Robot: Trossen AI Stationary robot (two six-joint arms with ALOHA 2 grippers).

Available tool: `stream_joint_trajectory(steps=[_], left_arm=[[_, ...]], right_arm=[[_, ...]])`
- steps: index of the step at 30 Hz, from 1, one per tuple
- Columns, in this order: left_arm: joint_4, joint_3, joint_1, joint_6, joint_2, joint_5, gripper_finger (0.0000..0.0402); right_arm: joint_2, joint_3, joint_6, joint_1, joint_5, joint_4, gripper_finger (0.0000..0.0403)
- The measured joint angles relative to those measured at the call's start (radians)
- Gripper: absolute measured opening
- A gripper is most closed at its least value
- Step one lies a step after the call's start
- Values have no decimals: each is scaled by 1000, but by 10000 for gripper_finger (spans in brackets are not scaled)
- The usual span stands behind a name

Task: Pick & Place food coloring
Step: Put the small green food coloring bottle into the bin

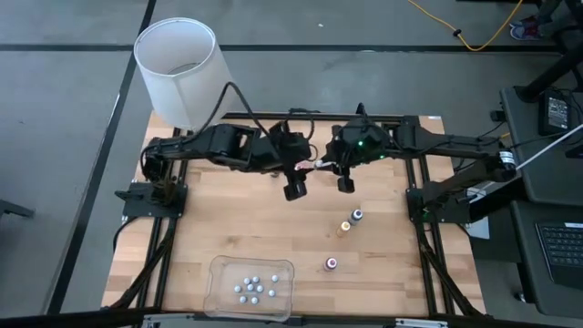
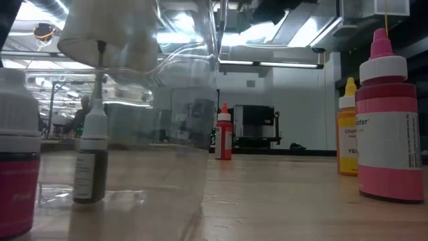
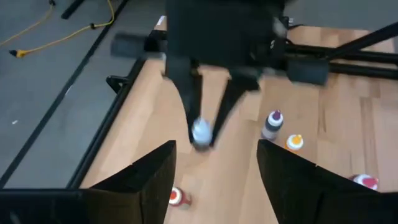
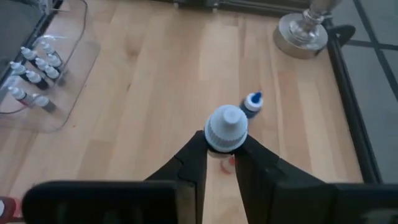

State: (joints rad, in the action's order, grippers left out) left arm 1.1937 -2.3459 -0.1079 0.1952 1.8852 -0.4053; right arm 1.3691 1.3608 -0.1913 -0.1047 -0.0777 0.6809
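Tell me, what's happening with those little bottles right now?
Right hand shut on a white-capped bottle, mid-air. Left hand open, empty, facing it. Nothing in the way.

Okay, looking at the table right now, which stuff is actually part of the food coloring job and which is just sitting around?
Part of the job:
- bottle gripped by the right gripper
- left gripper, open, facing it
- loose bottles on the table
- clear bin holding more bottles

Just lying about:
- lamp at the table's far left corner
- yellow cable on the floor

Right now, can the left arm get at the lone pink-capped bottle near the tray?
Probably yes: the left gripper is open, and only bare wood lies between it and the bottle.
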Motion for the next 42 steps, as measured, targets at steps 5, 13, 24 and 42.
stream_joint_trajectory(steps=[5, 13, 24, 42], left_arm=[[-12, 1, 6, 0, 59, 41, 208], [-17, 2, 1, 5, 126, 42, 189], [-10, 1, -2, 18, 128, 23, 139], [46, 0, -2, 19, 128, 23, 79]], right_arm=[[30, 20, 3, 40, 6, -7, 77], [36, 24, 6, 57, 6, 3, 75], [35, 24, 26, 59, 6, 2, 76], [35, 24, 23, 59, 6, -1, 79]])
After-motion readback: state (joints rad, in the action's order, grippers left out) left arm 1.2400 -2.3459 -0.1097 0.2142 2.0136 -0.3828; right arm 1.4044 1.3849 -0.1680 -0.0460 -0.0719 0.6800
